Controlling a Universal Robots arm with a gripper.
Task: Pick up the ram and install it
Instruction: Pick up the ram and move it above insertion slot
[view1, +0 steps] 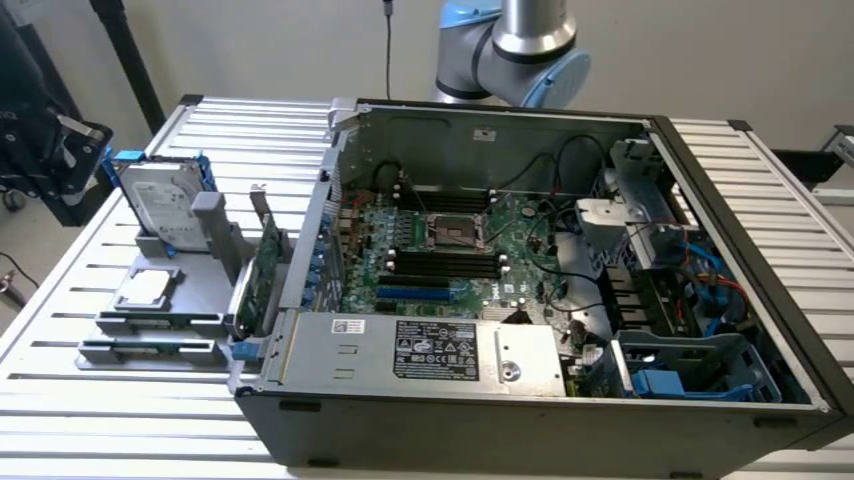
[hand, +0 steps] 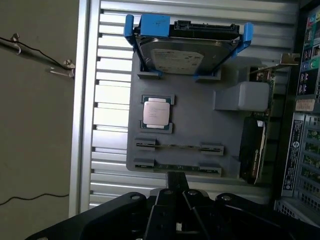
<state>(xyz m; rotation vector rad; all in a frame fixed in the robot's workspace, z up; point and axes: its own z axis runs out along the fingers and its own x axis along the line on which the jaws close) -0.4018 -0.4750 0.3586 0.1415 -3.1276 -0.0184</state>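
Two rams stand on edge in the slots of a grey parts holder (hand: 200, 125): one thin green stick (hand: 177, 146) and a second (hand: 177, 168) closer to my gripper (hand: 175, 182). In the wrist view the gripper's black body hangs over the holder's edge, just short of the nearer ram and holding nothing that I can see. In the exterior view the holder (view1: 200, 290) sits on the table at the left, beside the open computer case (view1: 534, 400). The motherboard (view1: 514, 285) lies inside, with long black slots (view1: 447, 263) below the processor socket (view1: 450, 228).
On the holder are a hard drive in a blue frame (hand: 187, 50), a processor chip (hand: 156, 113) and a taller green expansion card (hand: 252, 150) standing against the case side. A power supply (view1: 427, 350), cables and drive cages crowd the case. The slatted table (view1: 120, 420) has bare room in front.
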